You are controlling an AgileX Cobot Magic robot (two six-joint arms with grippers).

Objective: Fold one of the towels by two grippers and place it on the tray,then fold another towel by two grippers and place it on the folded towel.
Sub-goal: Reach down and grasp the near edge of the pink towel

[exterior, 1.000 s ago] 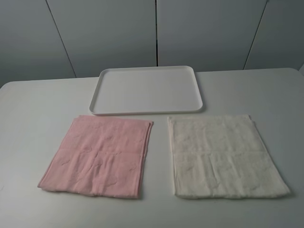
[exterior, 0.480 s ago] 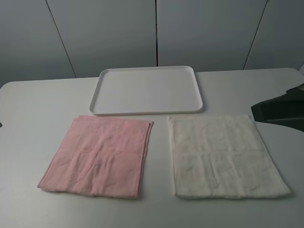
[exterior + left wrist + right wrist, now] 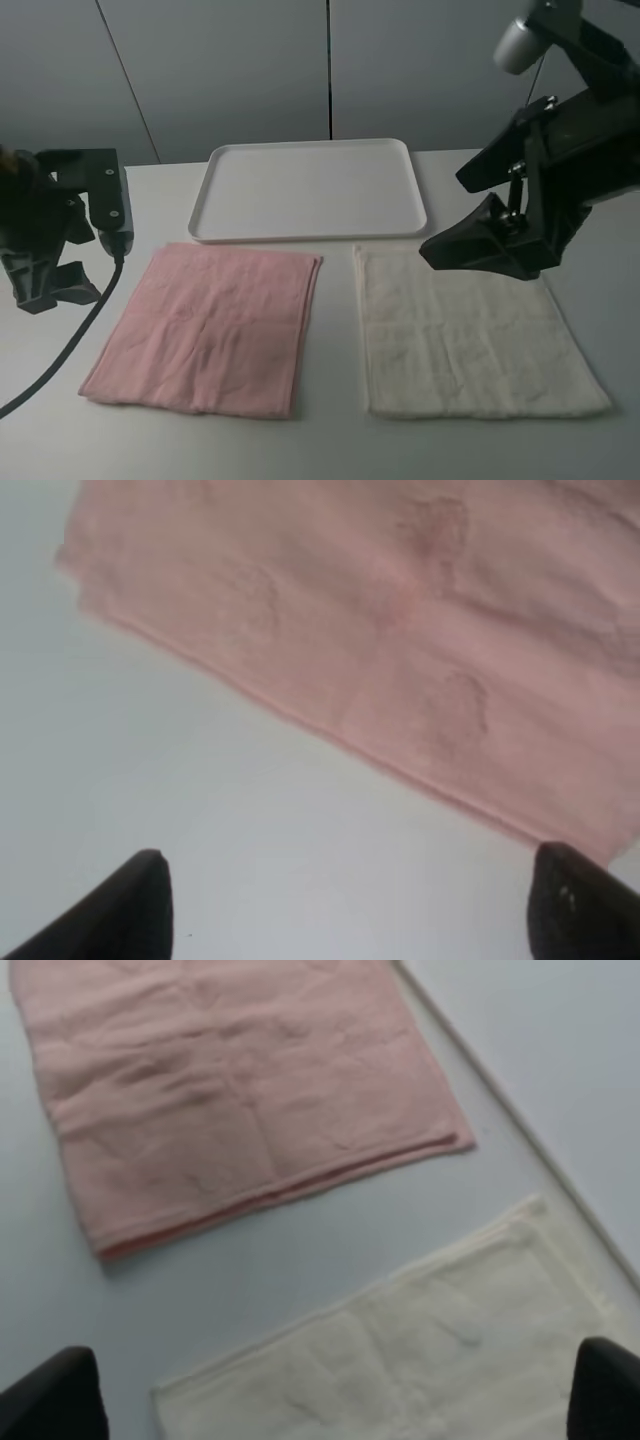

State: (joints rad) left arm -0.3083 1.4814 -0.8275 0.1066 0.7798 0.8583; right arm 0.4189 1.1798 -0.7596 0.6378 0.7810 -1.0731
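Towel (image 3: 400, 630) (pink) beyond wide left jaws

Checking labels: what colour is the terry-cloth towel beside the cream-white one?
Pale pink. The soft square terry-cloth towel shows best in the exterior high view.

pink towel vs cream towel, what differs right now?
Colour: the pink towel is pale pink, the cream towel is off-white. Place: the pink towel lies on the left in the high view, the cream towel on the right. Size: the cream towel looks slightly larger than the pink towel. Both lie flat on the table, just in front of the tray, with a gap between them.
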